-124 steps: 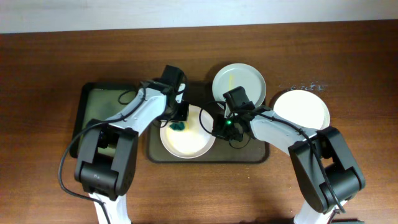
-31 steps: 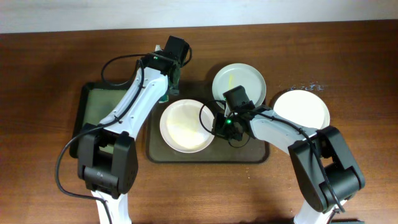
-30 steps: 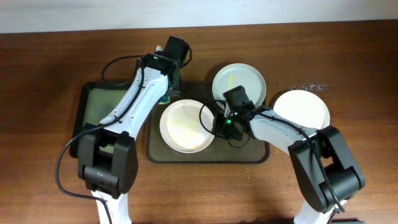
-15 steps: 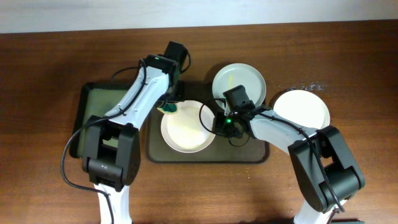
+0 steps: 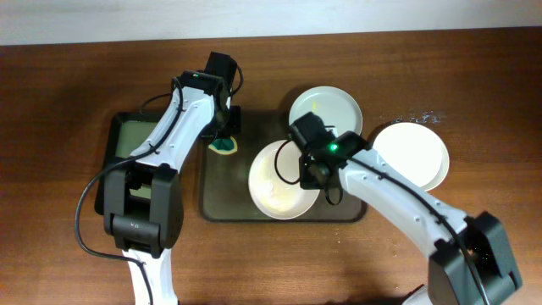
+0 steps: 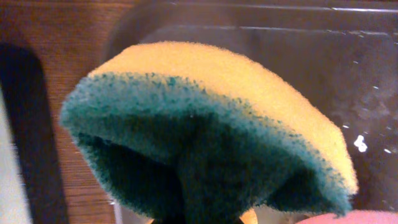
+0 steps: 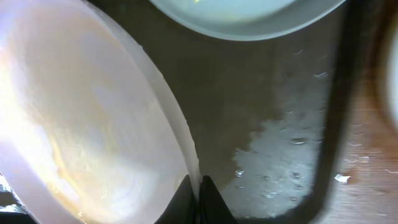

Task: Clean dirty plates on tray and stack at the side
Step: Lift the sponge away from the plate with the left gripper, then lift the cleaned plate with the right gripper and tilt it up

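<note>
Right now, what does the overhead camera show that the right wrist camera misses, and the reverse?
Only overhead: most of both arms, the left end effector holding a sponge, and a small black tray at the left. Only right wrist: a close look at the right end effector pinching the gripped plate by its rim, and droplets on the dark tray. Both: the gripped plate, the streaked plate beyond it, and the dark tray.
</note>
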